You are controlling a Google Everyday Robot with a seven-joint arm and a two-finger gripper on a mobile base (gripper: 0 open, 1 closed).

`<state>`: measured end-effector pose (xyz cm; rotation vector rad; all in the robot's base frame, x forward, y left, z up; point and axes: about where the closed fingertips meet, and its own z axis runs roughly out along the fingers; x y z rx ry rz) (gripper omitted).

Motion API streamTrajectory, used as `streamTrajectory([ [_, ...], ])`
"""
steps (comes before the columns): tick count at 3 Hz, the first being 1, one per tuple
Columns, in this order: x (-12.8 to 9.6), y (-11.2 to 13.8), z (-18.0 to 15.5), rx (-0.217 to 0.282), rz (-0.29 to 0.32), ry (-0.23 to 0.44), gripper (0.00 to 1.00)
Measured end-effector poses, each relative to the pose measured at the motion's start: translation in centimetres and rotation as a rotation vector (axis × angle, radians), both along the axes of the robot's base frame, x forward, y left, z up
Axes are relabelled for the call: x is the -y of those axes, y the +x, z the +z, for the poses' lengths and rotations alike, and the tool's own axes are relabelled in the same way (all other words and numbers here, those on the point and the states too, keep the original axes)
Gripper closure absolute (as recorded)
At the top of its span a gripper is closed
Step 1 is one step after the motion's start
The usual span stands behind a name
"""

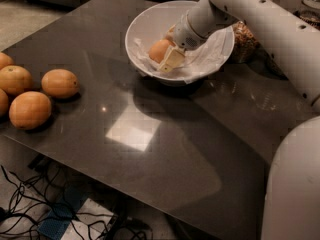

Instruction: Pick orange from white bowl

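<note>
Your gripper [171, 56] sits inside the wide white paper-lined bowl [145, 24], far edge of dark table [165, 149] | round light-orange fruit [158, 49] lies in bowl, against gripper | grip: cannot tell | larger deep-orange fruits [30, 109] at left edge

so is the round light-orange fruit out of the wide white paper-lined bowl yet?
No, the round light-orange fruit sits inside the wide white bowl, on its crumpled paper, with the gripper down at it.

The gripper [172, 51] is sitting in the white bowl [145, 19] beside the orange [158, 49], crumpled paper [210, 54] crowding it (jar [245, 41] just behind); the table [150, 134] is lying open mid-top.
</note>
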<state>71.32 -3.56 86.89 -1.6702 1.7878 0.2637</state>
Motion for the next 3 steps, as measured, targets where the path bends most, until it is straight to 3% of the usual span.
streamTrajectory([
  [3,-0.10,0.09,-0.25,-0.005,0.000,0.001,0.97],
])
